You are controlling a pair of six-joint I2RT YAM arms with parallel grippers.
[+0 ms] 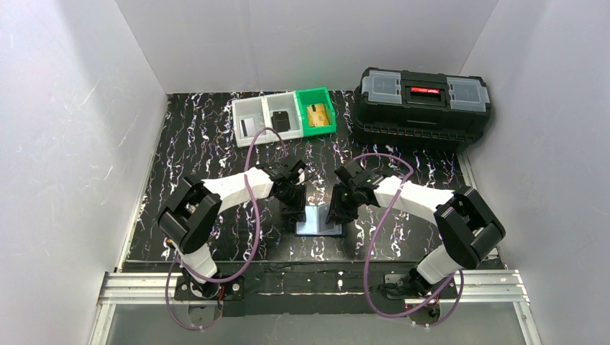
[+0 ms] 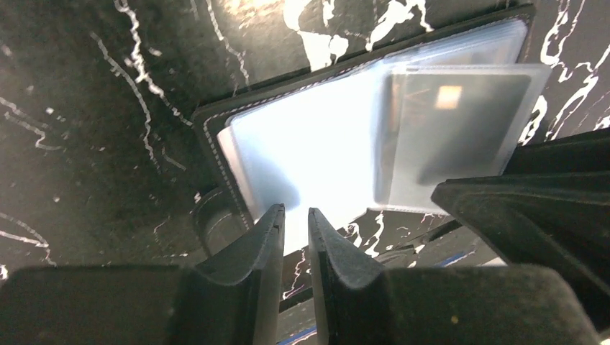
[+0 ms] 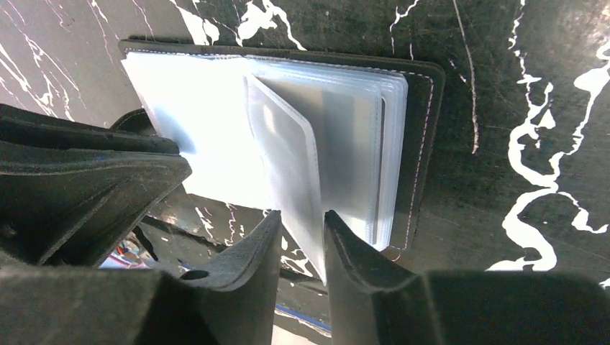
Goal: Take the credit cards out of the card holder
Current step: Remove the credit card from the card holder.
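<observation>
Overhead, the card holder (image 1: 319,219) lies open between both grippers near the table's front edge; the green bin (image 1: 316,111), grey bins (image 1: 265,118) and toolbox (image 1: 421,108) stand well apart behind. From the left wrist, the left gripper (image 2: 296,223) is nearly closed, holding nothing, over glossy, floppy, probably slippery pockets (image 2: 453,129). From the right wrist, the right gripper (image 3: 302,233) is opening around a pocket leaf (image 3: 288,165); grasp cards by an exposed edge.

White arm links (image 1: 234,188), black joints (image 1: 188,215), purple cables (image 1: 253,215), black grippers (image 1: 293,201).
</observation>
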